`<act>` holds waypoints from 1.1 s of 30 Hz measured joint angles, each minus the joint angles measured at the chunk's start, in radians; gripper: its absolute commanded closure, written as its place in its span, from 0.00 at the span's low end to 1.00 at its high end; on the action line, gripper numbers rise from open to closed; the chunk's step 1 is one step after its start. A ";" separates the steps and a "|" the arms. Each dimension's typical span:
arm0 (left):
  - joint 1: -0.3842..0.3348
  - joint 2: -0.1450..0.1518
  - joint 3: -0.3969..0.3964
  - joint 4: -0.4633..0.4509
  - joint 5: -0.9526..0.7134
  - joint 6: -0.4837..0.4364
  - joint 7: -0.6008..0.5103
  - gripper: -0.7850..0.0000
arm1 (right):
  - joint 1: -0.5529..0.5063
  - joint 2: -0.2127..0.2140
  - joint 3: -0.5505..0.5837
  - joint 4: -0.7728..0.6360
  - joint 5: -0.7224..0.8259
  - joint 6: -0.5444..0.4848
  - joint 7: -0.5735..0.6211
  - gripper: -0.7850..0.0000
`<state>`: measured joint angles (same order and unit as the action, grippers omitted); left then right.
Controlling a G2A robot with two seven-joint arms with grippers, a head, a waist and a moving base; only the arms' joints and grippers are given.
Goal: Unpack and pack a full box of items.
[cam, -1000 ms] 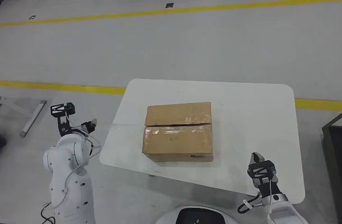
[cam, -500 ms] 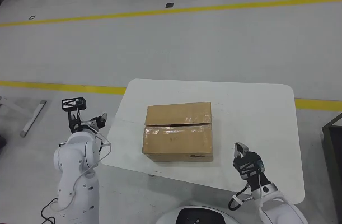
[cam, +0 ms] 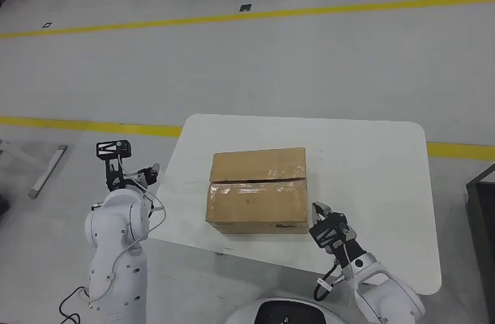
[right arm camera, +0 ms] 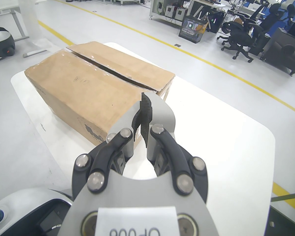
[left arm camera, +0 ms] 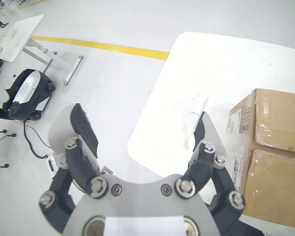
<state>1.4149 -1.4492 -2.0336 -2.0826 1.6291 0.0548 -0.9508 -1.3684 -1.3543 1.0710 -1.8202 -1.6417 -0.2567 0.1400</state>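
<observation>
A brown cardboard box [cam: 258, 190] sits on a white table with round corners [cam: 369, 154], about in the middle of the table top. Its two top flaps are folded down flat, with a thin dark crack running between them the long way. Shiny clear tape covers parts of the flaps and sides. Small white stickers show on the end of the box that faces the left arm.

The left gripper [cam: 130, 160] hangs well away from the box, out past the table's edge on the robot's left side, over the grey floor. Its two black fingers [left arm camera: 84, 126] are spread wide apart, with nothing between them.

The right gripper [cam: 328, 223] is just beside the box's near corner on the robot's right side, above the table. Its two fingers are pressed together and pinch nothing. The tips sit very close to that corner, but I cannot tell if they touch the cardboard.

Far behind the box a yellow line [cam: 231, 16] runs across the floor. Black office chairs [right arm camera: 238, 37] stand far off beyond the box too. Out to the left of the box, past the left gripper, are two more things: a second white table on thin legs [left arm camera: 19, 36] and a black and white machine on the floor [left arm camera: 29, 94].
</observation>
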 measured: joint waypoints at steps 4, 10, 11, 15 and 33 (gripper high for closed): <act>0.000 0.000 0.000 0.000 0.000 0.000 0.000 0.00 | 0.000 0.000 0.000 0.000 0.000 0.000 0.000 1.00; 0.000 0.000 0.000 0.000 0.000 0.000 0.000 0.00 | 0.040 -0.008 -0.050 0.047 0.010 -0.035 -0.018 1.00; 0.000 0.000 0.000 0.000 0.000 0.000 0.000 0.00 | 0.056 -0.011 -0.068 0.060 0.006 -0.034 -0.016 1.00; 0.000 0.000 0.000 0.000 0.000 0.000 0.000 0.00 | 0.137 -0.034 -0.150 0.133 0.016 -0.014 -0.020 1.00; 0.031 0.004 0.017 -0.015 -0.037 0.038 0.029 0.00 | 0.320 -0.097 -0.234 0.421 0.147 0.067 -0.003 1.00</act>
<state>1.4458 -1.4450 -2.0164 -2.0978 1.5920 0.0928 -0.9220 -1.0484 -1.4516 0.8372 -1.3988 -1.4943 -0.1894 0.1367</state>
